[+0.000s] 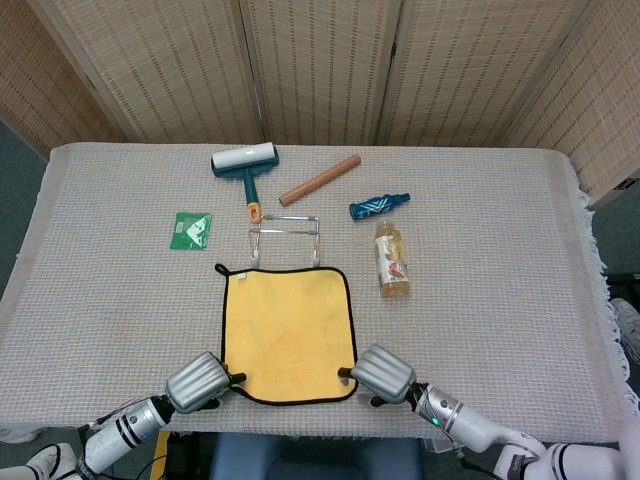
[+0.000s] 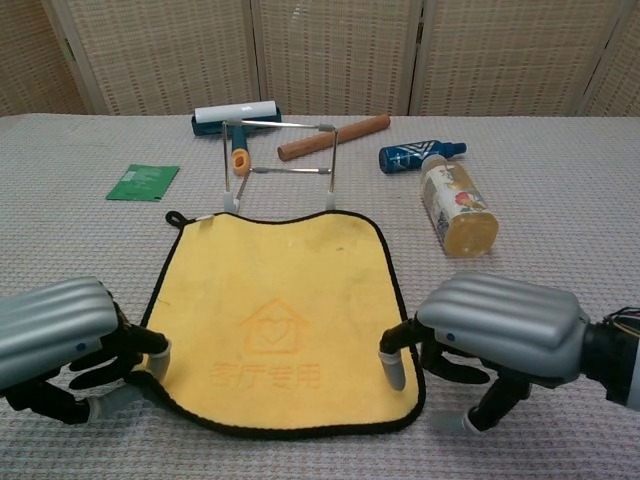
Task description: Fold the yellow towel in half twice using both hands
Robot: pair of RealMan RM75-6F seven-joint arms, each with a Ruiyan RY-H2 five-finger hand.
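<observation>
Head view shows the table (image 1: 520,260) with wide bare cloth on its left and right sides, while the yellow towel (image 1: 290,333) lies flat at the near middle, its near edge close to the table edge and its hanging loop pointing to the far left. The towel is almost square, slightly longer from near to far. The left hand (image 2: 70,335) pinches the near-left corner, and the right hand (image 2: 495,335) is at the near-right corner with a fingertip on the black border, other fingers apart, not gripping.

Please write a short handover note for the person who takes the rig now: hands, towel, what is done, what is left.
Left hand: at the near left corner of the flat yellow towel with black edging, fingers touching its edge; grip unclear.
Right hand: at the near right corner, fingertips at the edge, nothing held.
Done: no fold yet.
Left: grip both near corners, fold in half, then again.
</observation>
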